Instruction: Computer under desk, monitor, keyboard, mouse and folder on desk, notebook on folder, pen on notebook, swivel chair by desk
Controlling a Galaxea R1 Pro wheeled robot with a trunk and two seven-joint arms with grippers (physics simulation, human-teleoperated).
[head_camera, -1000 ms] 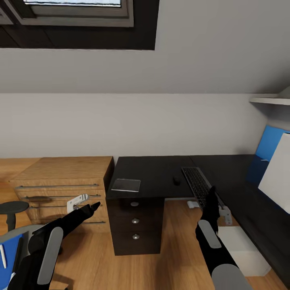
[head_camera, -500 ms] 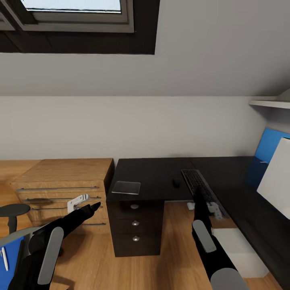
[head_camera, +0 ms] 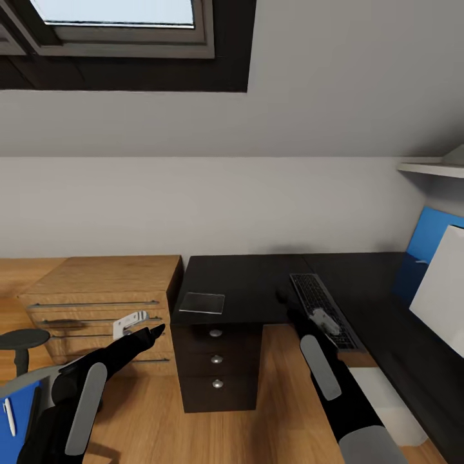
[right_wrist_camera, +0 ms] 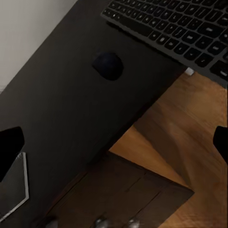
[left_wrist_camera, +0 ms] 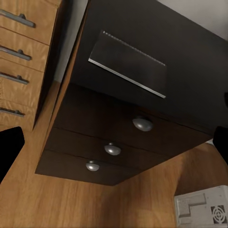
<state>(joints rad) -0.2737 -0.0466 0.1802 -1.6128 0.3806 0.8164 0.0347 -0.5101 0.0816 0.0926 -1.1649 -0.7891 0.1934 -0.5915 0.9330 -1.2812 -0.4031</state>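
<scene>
The desk (head_camera: 251, 283) carries, from largest to smallest, the monitor (head_camera: 444, 290) at its far right, the keyboard (head_camera: 319, 306), the notebook (head_camera: 202, 302) and the mouse (right_wrist_camera: 108, 65) just beside the keyboard. The right gripper (head_camera: 320, 317) hangs over the desk edge near the mouse, spread wide, holding nothing. The left gripper (head_camera: 143, 325), also spread and unladen, hangs short of the notebook.

Soft, even skylight (head_camera: 116, 13) glow; slightly blurry renders.
</scene>
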